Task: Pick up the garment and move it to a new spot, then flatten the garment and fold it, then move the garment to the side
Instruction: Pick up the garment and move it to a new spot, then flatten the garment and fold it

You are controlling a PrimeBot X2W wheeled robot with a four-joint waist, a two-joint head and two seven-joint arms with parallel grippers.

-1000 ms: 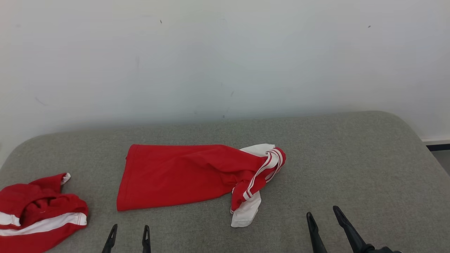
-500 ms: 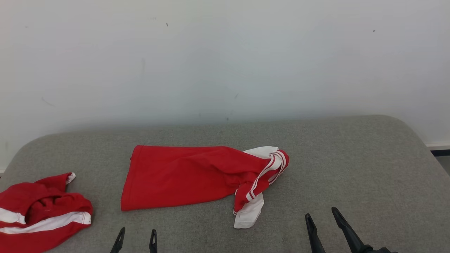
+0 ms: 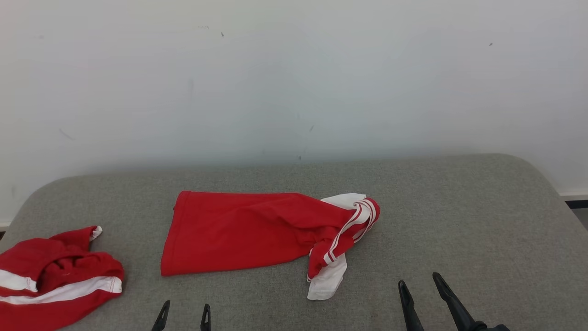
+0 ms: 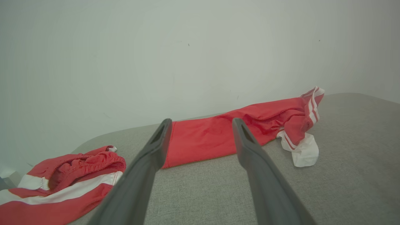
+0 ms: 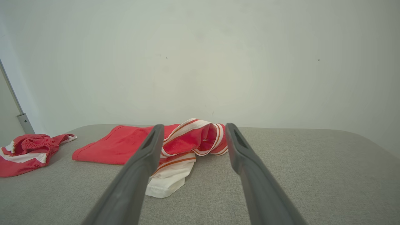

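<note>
The bench lies bare over its right half, giving open passage there. The red garment sprawls across the middle; a second crumpled red garment fills the near left corner. The wall closes off the far edge

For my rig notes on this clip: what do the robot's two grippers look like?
Both the left gripper and right gripper have two long, slim, dark fingers tapering to pointed tips. Up close they read matte dark grey, each with a narrow slot near the tip.
</note>
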